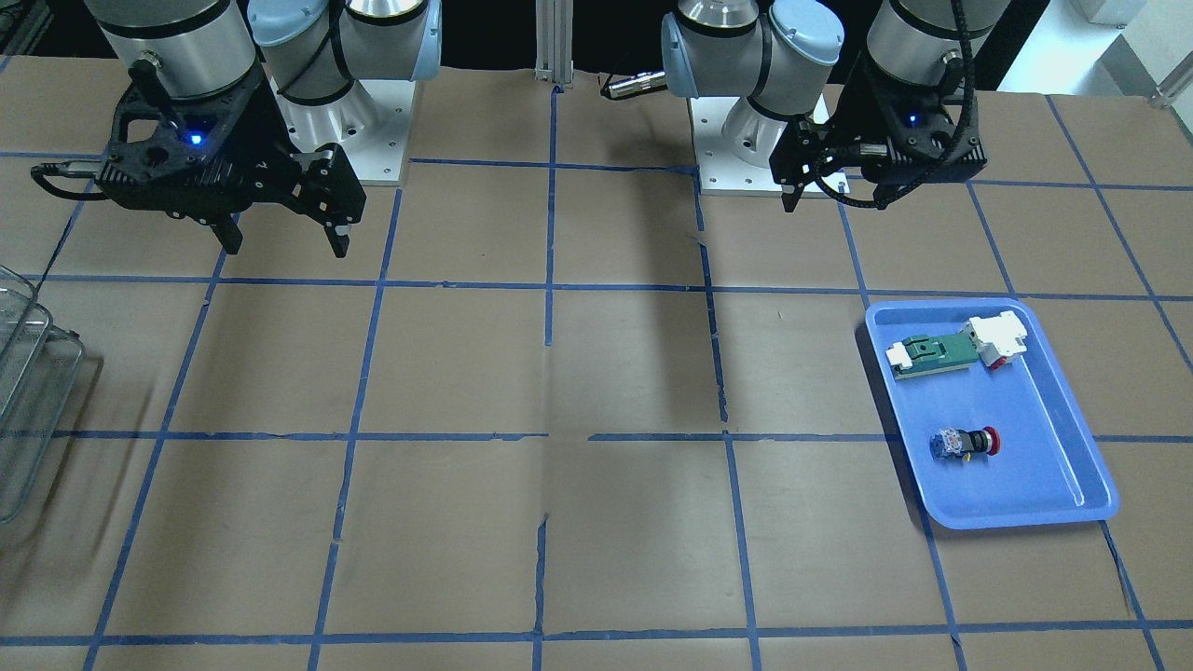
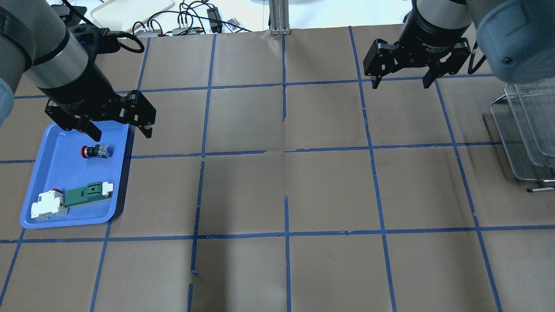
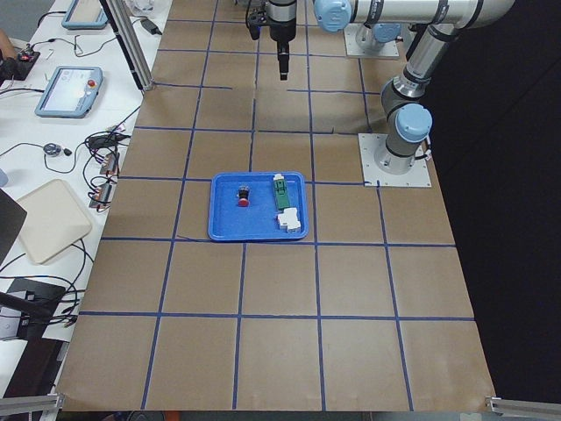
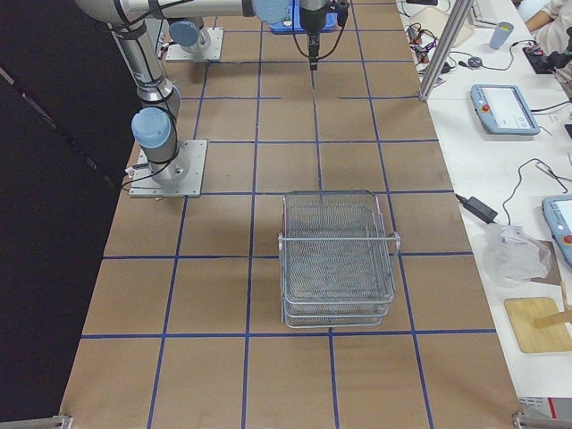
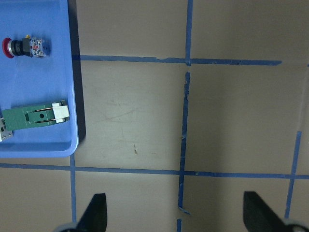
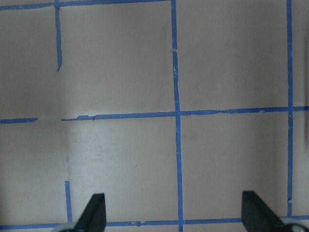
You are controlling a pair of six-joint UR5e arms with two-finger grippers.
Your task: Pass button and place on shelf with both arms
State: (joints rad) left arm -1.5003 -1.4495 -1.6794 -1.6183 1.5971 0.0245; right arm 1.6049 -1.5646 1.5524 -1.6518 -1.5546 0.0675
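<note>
The button [image 1: 965, 442], with its red cap and blue-white rear block, lies on its side in the blue tray [image 1: 1072, 485]. It also shows in the overhead view [image 2: 96, 151] and the left wrist view [image 5: 24, 47]. My left gripper [image 2: 120, 133] hangs open and empty above bare table beside the tray, off to the side of the button. It shows at the right of the front view [image 1: 815, 191]. My right gripper [image 2: 401, 84] is open and empty over bare table. The wire-mesh shelf [image 2: 524, 130] stands at the table's right end, apart from the right gripper, and also shows in the right side view [image 4: 338, 259].
A flat green-and-white part [image 2: 86, 195] with a white-red block [image 2: 47, 206] lies in the same tray [image 2: 52, 173], nearer the robot than the button. Brown paper with a blue tape grid covers the table. Cables and devices lie past the far edge.
</note>
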